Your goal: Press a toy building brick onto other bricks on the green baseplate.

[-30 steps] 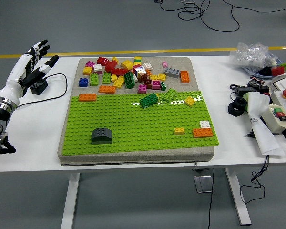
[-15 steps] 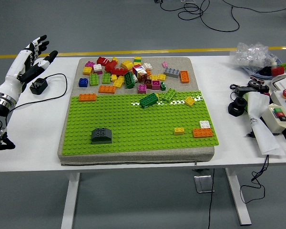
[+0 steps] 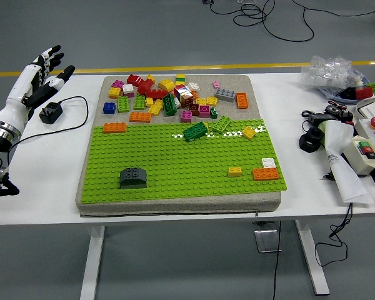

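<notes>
White worktop (image 3: pixel 44 162) carries a grey pad (image 3: pixel 175 201), and on the pad's near part lies the green baseplate (image 3: pixel 175 162), square to the near edge. From my station I see only the left hand (image 3: pixel 37 78); it hangs at the far left, above the worktop's far-left corner and over a black plug adapter (image 3: pixel 50 113), fingers spread and holding nothing. The right hand is out of view. The baseplate lies to the right of that hand and nearer to me, well apart from it, with bare worktop between, crossed only by the adapter's cord. A loose pile of bricks (image 3: pixel 169 97) sits on the pad beyond the baseplate's far edge, long axes lying every way. On the baseplate itself, a dark grey block (image 3: pixel 132 177) sits near the front left; an orange brick (image 3: pixel 265 174) with a white brick (image 3: pixel 269 162) just behind it, and a small yellow brick (image 3: pixel 235 171) beside them, sit near the front right; a dark green brick (image 3: pixel 195 130) lies skewed at the far edge. I judge the grey block the nearer seat for the left hand. Whether any brick here is already pressed onto another I cannot settle. Cluttered gear occupies the right end; the middle of the baseplate is open.
</notes>
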